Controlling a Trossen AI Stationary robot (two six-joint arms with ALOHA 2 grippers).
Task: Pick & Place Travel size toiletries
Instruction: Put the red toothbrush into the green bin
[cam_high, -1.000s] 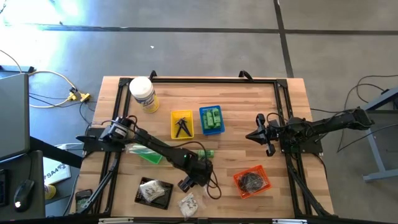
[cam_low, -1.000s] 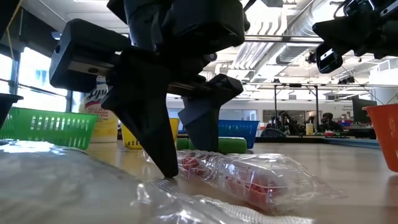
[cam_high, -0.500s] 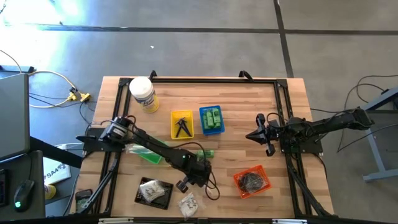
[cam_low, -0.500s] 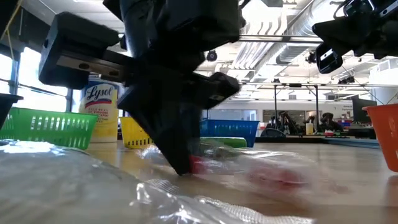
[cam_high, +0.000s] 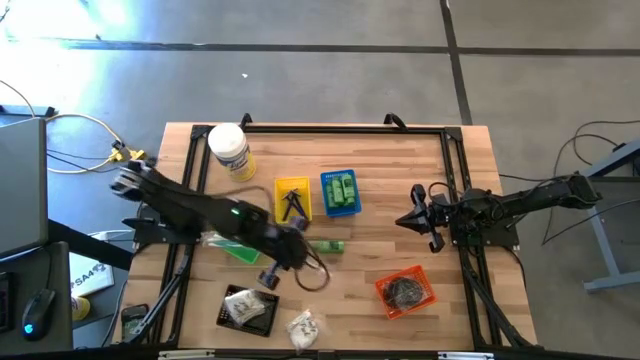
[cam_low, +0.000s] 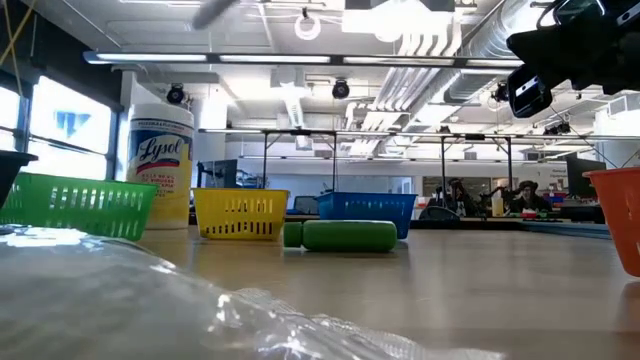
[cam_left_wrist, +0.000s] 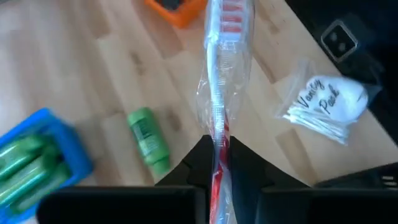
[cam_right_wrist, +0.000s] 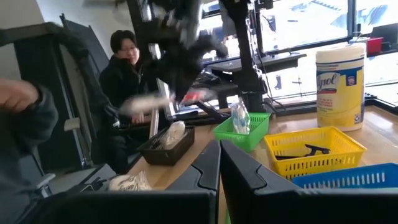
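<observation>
**Left gripper lifted, clamped on long clear packet**

- Left gripper (cam_left_wrist: 217, 168): raised above the wooden table (cam_high: 400, 190), fingers pinched tight on a long thin clear packet (cam_left_wrist: 222, 93) with red and white contents; the packet hangs free past the fingertips.
- Right gripper (cam_high: 412, 219): fingers pressed together, holding nothing, waiting over the table's right side.
- Green bottle (cam_high: 330, 246): lying on its side on the bare table, near the middle.
- Blue basket (cam_high: 340, 192): holds several green bottles.
- Yellow basket (cam_high: 293, 199): holds small black pieces.
- Green basket (cam_high: 238, 250): partly under the left arm.
- Black tray (cam_high: 249, 309): holds a clear packet with white contents.
- Loose packet (cam_high: 303, 327) of cotton swabs: on the table just beside the black tray.
- Orange basket (cam_high: 405, 290): dark contents.
- White jar with yellow label (cam_high: 231, 152): upright at the table's far left corner.
</observation>
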